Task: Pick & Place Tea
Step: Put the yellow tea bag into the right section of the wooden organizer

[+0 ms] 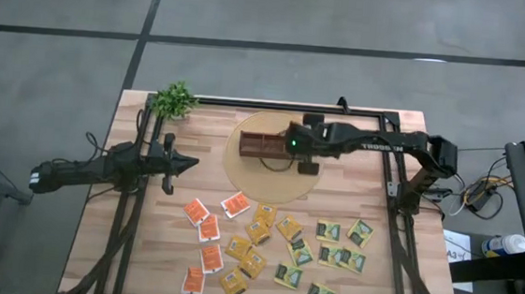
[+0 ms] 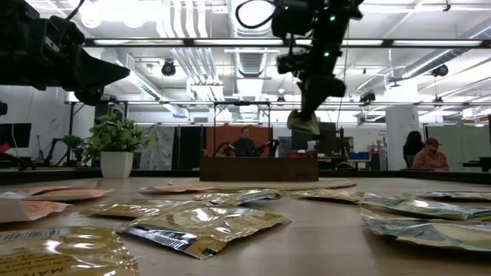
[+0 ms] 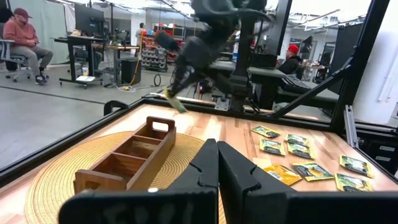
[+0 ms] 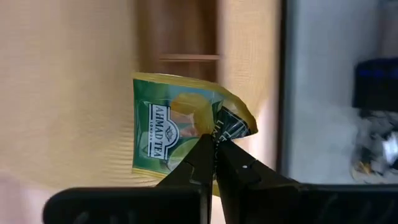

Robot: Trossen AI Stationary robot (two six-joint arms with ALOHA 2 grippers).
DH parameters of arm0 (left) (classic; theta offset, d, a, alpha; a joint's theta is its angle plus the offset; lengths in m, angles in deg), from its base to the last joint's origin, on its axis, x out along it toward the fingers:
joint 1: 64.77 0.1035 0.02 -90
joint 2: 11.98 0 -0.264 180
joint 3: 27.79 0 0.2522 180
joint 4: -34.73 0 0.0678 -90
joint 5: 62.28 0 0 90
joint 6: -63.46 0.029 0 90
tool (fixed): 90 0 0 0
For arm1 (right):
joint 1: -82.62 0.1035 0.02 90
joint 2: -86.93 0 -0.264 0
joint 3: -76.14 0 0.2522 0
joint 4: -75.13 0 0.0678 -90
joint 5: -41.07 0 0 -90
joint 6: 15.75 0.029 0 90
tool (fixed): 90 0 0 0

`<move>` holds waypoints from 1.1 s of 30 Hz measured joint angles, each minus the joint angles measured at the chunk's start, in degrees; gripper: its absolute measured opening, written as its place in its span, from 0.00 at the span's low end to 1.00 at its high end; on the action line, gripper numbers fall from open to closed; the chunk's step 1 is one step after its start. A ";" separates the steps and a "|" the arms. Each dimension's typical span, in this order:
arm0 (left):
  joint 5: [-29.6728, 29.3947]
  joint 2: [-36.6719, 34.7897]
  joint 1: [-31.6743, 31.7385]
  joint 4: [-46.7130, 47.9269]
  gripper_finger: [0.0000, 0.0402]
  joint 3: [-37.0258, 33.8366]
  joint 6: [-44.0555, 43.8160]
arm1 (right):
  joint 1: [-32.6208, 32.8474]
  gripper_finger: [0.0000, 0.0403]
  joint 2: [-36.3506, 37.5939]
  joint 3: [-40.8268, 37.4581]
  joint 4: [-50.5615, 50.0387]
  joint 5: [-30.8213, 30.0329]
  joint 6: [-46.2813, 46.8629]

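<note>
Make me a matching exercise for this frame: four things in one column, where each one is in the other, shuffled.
Things:
1. right hand
2. left hand
3. wooden box
4. potted plant

Places or states:
A. on the round woven mat
B. at a far corner of the table
C. shut on a green tea sachet above the box
D. shut and empty, waiting at the table's left side

Pairs: 1-C, 2-D, 3-A, 4-B

Closed left tool [image 3: 217, 163] beside round woven mat [image 3: 62, 180] with wooden box [image 3: 130, 155], tea sachets [image 3: 298, 155] beyond.
</note>
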 joint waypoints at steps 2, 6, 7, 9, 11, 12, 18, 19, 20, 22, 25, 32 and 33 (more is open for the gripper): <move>0.00 -0.02 0.01 0.00 0.00 0.00 0.00 | -1.58 0.02 -0.94 1.53 0.12 -1.12 -1.19; 0.00 0.00 0.01 0.01 0.00 0.00 -0.01 | -3.40 0.02 -2.84 2.36 2.64 -4.57 -5.08; 0.00 0.00 0.00 0.00 0.00 0.00 -0.02 | -3.49 0.02 -3.48 2.36 3.39 -5.36 -6.32; 0.00 -0.02 0.00 0.00 0.00 0.00 0.00 | -3.54 0.02 -4.67 2.34 4.65 -6.37 -8.00; 0.00 0.00 0.00 0.00 0.00 0.00 0.00 | -3.50 0.02 -5.71 2.33 5.29 -6.46 -8.17; 0.00 0.00 0.02 0.00 0.00 0.00 0.00 | -3.48 0.02 -6.23 2.30 5.64 -6.50 -8.15; 0.00 0.00 0.00 0.01 0.00 0.00 -0.02 | -3.39 0.02 -8.51 2.14 8.51 -8.44 -9.24; 0.00 0.00 0.00 0.02 0.00 0.00 -0.02 | -3.32 0.02 -8.80 2.12 8.36 -8.91 -9.37; 0.00 -0.02 0.00 0.02 0.00 0.00 -0.02 | -3.28 0.02 -9.04 2.01 8.38 -9.44 -9.35; 0.00 0.02 0.00 0.02 0.00 0.00 0.00 | -3.17 0.02 -9.54 1.78 8.31 -9.54 -9.35; 0.00 0.09 0.00 0.02 0.00 0.00 0.00 | -3.00 0.02 -9.64 1.52 9.25 -9.63 -9.35; 0.00 0.18 0.00 0.04 0.00 0.00 0.00 | -2.84 0.02 -9.64 -0.04 10.66 -9.64 -9.37; 0.00 0.18 0.00 0.04 0.00 0.00 0.00 | -2.84 0.02 -9.64 -0.51 10.87 -9.64 -9.37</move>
